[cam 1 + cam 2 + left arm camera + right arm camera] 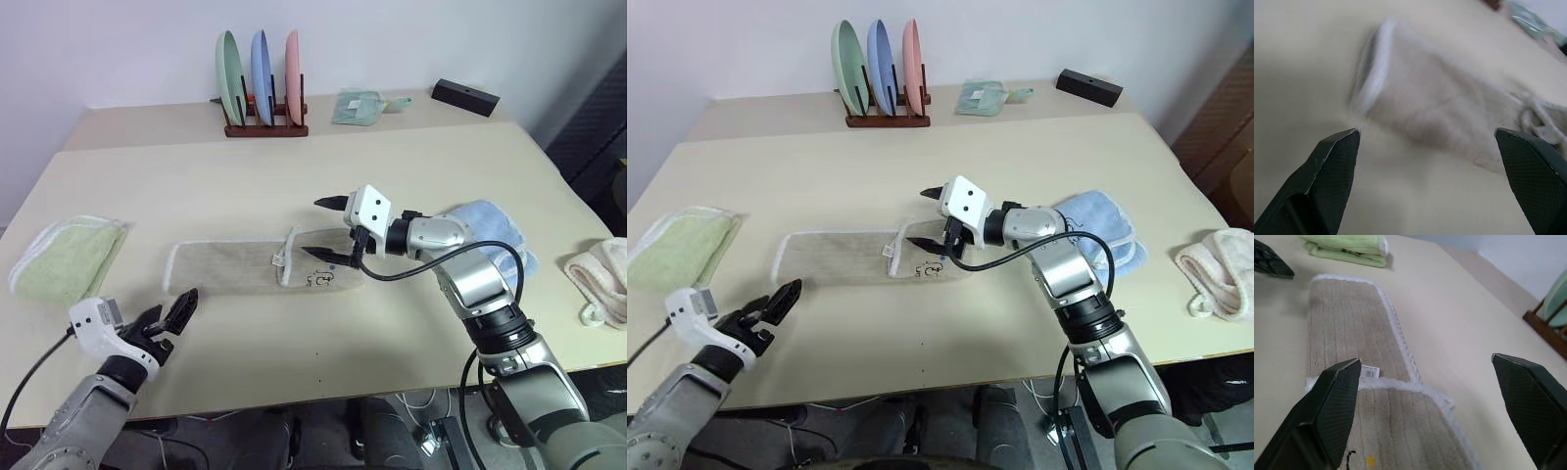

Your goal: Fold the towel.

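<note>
While the right gripper [328,228] hangs just above the towel [245,266] with its two fingers wide apart and nothing in them, the left gripper [172,315] is moving just off the towel's left end, also spread wide and empty.

The towel lies flat in the middle of the table [294,166] as a long strip. Its right end is already laid back over the rest, and a small white tag [1369,372] peeks out at that edge.

To do the next fold well, I think each gripper should pinch a corner of one short end, lift it just a little, and carry it across so the white edges meet.

There is plenty of bare table toward 12 o'clock. A green towel [64,259] sits at 9 o'clock and a blue cloth [495,230] at 3 o'clock, right under the right arm, so wide swings could bump them. The plate rack [263,88] is far off.
</note>
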